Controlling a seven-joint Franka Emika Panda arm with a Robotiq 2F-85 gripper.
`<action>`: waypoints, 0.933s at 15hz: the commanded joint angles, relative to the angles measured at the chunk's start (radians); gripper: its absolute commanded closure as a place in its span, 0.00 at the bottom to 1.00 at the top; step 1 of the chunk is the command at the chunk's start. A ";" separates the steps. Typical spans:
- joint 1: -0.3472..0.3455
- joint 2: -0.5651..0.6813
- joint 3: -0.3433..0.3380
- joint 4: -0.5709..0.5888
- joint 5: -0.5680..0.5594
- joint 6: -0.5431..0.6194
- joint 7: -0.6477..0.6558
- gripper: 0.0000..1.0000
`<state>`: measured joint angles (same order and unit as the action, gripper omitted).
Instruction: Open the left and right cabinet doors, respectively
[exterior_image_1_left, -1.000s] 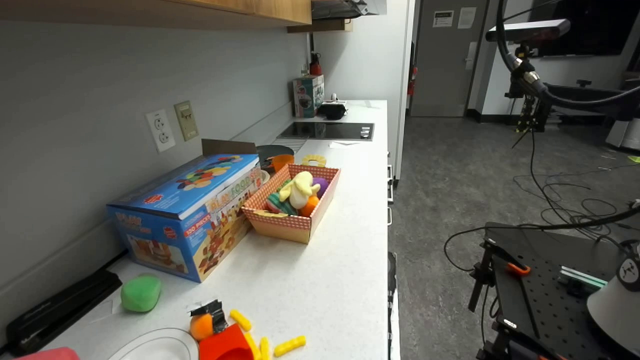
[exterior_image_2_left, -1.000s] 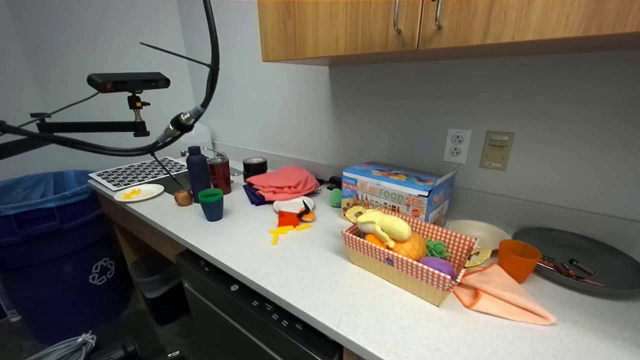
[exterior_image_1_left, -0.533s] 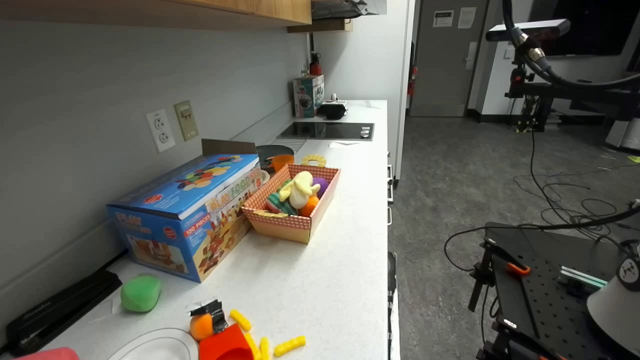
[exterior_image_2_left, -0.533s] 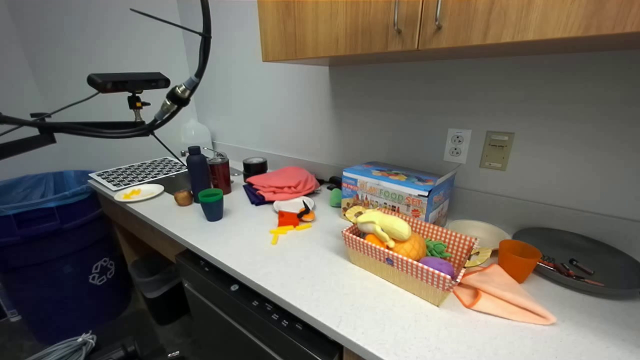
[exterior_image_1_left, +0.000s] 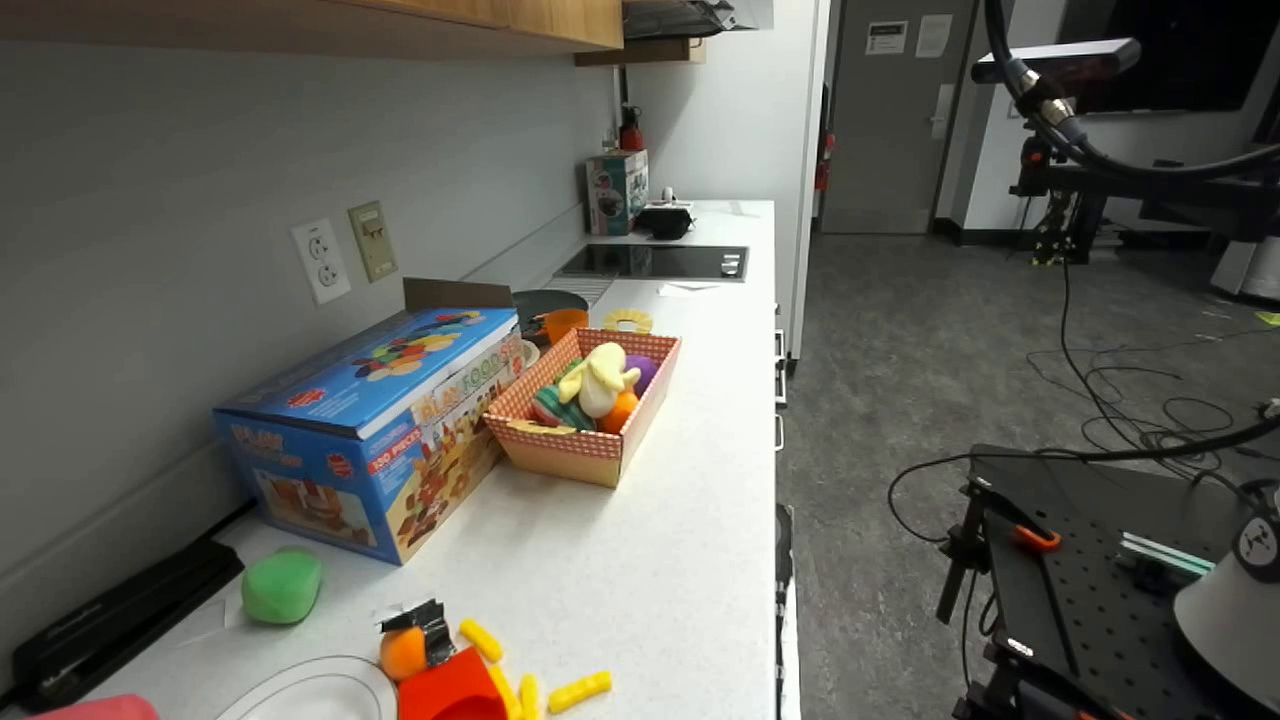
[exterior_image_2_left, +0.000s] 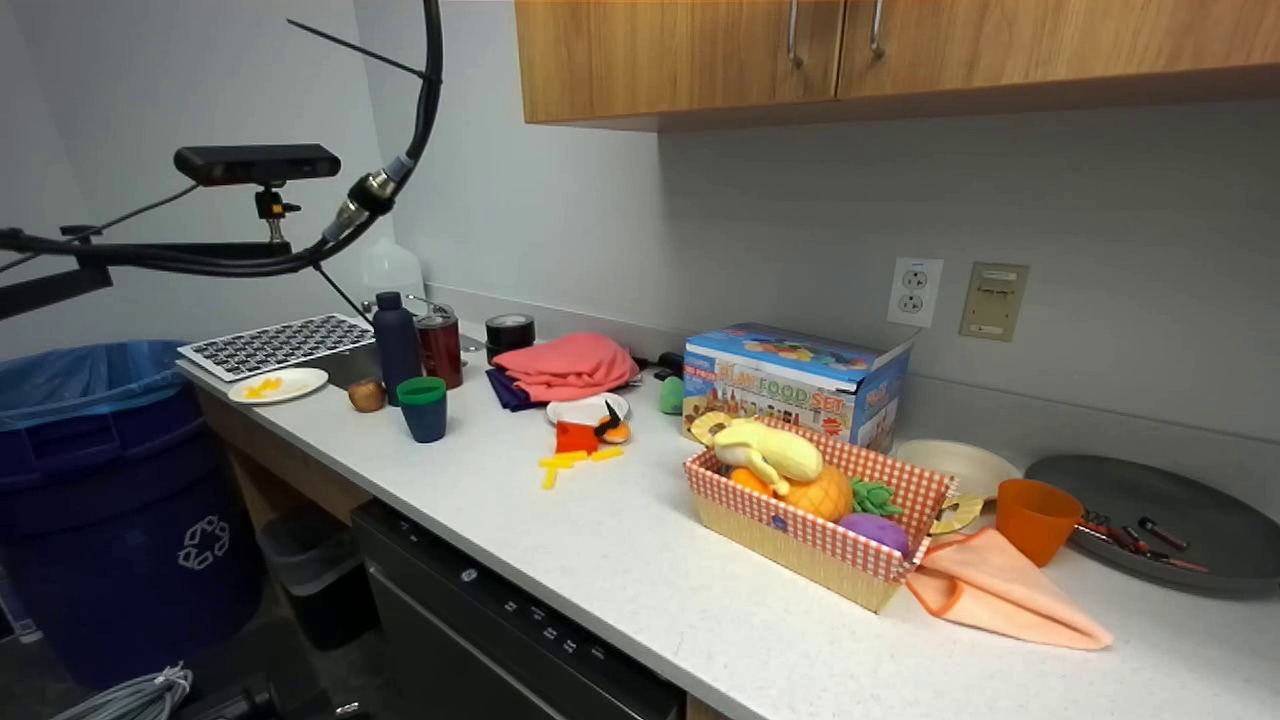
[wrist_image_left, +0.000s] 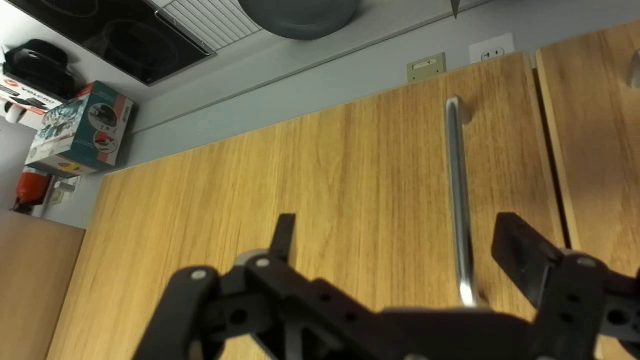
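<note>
Two wooden cabinet doors hang above the counter in an exterior view: the left door (exterior_image_2_left: 680, 60) and the right door (exterior_image_2_left: 1060, 40). Both look closed. Each has a vertical silver handle near the middle seam, the left handle (exterior_image_2_left: 793, 35) and the right handle (exterior_image_2_left: 877, 28). The wrist view looks upside down. There the right door (wrist_image_left: 325, 200) fills the middle, and its handle (wrist_image_left: 459, 200) runs between the spread fingers of my open gripper (wrist_image_left: 398, 220), nearer the right-hand finger. Contact cannot be told. Part of the left door (wrist_image_left: 595, 135) shows at the right. The gripper is outside both exterior views.
Below the cabinet, the counter (exterior_image_2_left: 560, 530) holds a play food box (exterior_image_2_left: 770, 385), a checked basket (exterior_image_2_left: 800, 560) of toy food and a dark pan (exterior_image_2_left: 1170, 500). A black cable (exterior_image_2_left: 430, 100) hangs at the left, near a mounted camera (exterior_image_2_left: 257, 165).
The arm's cable connector sits higher than a second ago in both exterior views, and has shifted a little sideways since half a second ago. The cabinet doors and counter things look unchanged.
</note>
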<state>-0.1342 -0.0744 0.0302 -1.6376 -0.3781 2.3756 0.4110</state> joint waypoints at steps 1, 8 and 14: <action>0.022 0.042 -0.018 0.056 -0.022 0.010 0.038 0.00; 0.008 0.070 -0.053 0.055 -0.224 0.071 0.198 0.00; -0.007 -0.017 -0.079 -0.026 -0.303 0.041 0.204 0.00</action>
<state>-0.1209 -0.0265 0.0088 -1.6246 -0.6134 2.4355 0.6116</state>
